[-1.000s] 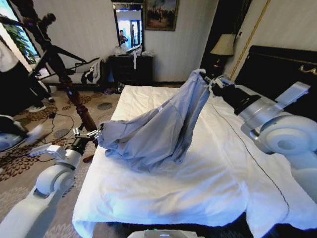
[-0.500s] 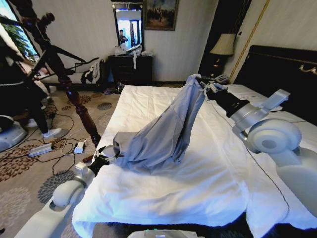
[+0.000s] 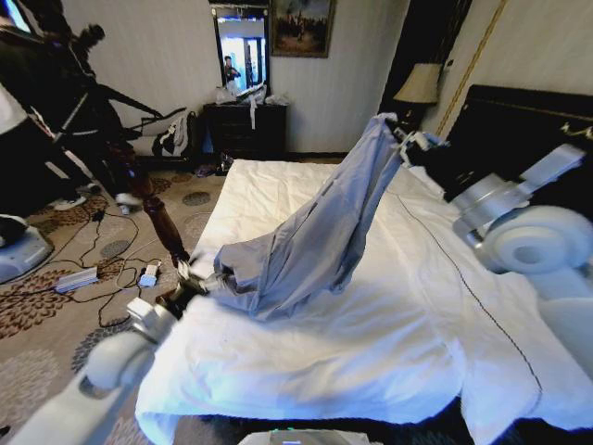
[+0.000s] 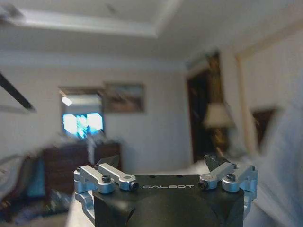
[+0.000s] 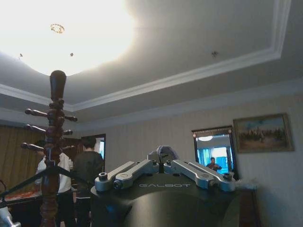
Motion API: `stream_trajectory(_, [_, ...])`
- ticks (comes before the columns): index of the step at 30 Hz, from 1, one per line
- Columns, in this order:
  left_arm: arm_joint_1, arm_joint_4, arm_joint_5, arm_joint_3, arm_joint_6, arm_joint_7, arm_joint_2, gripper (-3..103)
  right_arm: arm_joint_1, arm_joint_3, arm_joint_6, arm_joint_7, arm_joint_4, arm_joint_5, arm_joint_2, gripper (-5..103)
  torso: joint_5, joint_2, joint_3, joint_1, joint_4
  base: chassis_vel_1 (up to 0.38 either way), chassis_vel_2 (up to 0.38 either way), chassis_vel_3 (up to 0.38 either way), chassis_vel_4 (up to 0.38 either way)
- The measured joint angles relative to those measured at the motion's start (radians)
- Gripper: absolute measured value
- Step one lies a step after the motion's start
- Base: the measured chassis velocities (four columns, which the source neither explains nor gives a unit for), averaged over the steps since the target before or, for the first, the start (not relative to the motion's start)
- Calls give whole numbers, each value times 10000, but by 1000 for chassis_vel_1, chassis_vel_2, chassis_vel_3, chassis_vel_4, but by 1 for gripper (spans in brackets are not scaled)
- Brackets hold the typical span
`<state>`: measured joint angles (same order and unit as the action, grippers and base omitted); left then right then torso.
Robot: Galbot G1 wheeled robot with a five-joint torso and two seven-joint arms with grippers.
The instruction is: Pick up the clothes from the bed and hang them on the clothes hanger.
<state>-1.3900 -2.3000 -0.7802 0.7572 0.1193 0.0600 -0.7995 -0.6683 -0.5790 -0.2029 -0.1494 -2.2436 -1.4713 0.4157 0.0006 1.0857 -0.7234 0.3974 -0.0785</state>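
The clothes (image 3: pixel 315 236), a grey-blue shirt, hang stretched from one high end down to the white bed (image 3: pixel 371 352). My right gripper (image 3: pixel 400 137) holds that high end near the black headboard. In the right wrist view the right gripper (image 5: pixel 163 158) is shut on a bit of grey cloth (image 5: pixel 163 152). My left gripper (image 3: pixel 192 278) sits at the bed's left edge beside the shirt's low end. In the left wrist view the left gripper (image 4: pixel 162 163) is open and holds nothing, with the cloth (image 4: pixel 284 170) blurred to one side. The clothes hanger (image 3: pixel 159 222) (image 5: pixel 53 142), a dark turned-wood stand, rises left of the bed.
A person (image 3: pixel 32 139) stands on the patterned carpet by the stand. Cables and a power strip (image 3: pixel 79 278) lie on the floor. A dark dresser with a mirror (image 3: pixel 243 125) stands at the far wall, and a lamp (image 3: pixel 419 85) beside the headboard (image 3: pixel 519 120).
My left arm moved from beside the stand to the bed's edge, and the shirt's low end sank onto the sheet. My right gripper lifted the high end again.
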Motion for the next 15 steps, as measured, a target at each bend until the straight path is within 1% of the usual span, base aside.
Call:
stream_trajectory(1, [80, -83, -376, 328, 60, 136, 136, 100, 237, -124, -41, -22, -27, -208, -127, 0, -3, 0, 0, -1, 2, 0, 0, 0, 0])
stream_trajectory(3, [168, -117, -746, 791, 95, 244, 353, 100, 791, -191, -81, -23, 118, -482, -294, 0, -9, 2, 1, -1, 9, 0, 0, 0, 0])
stream_trajectory(4, [168, -117, -746, 791, 95, 244, 353, 100, 791, -191, -81, -23, 118, -482, -294, 0, -9, 2, 1, -1, 9, 0, 0, 0, 0])
stream_trajectory(7, [243, -85, -1016, 1208, 103, 313, 459, 100, 1311, -108, -169, -36, 489, -712, -455, 0, -10, 2, 0, -1, 9, 0, 0, 0, 0])
stream_trajectory(10, [262, -52, -1033, 1294, 104, 359, 340, 100, 1016, 46, -214, -83, 351, -490, -429, 0, -6, 1, 0, 0, 5, 0, 0, 0, 0])
stream_trajectory(12, [252, -38, -1021, 1305, 104, 385, 228, 100, 528, 387, -273, -167, -22, -9, -222, 0, -9, 2, 0, -1, 4, 0, 0, 0, 0])
stream_trajectory(14, [250, -39, -1016, 1349, 99, 428, 195, 100, -292, 1145, -287, -281, -405, 1012, 224, 0, -8, 2, 0, -1, 9, 0, 0, 0, 0])
stream_trajectory(15, [251, -45, -1026, 1400, 100, 440, 221, 100, -601, 1626, -280, -296, -469, 1628, 488, 0, -9, 2, 0, -1, 9, 0, 0, 0, 0])
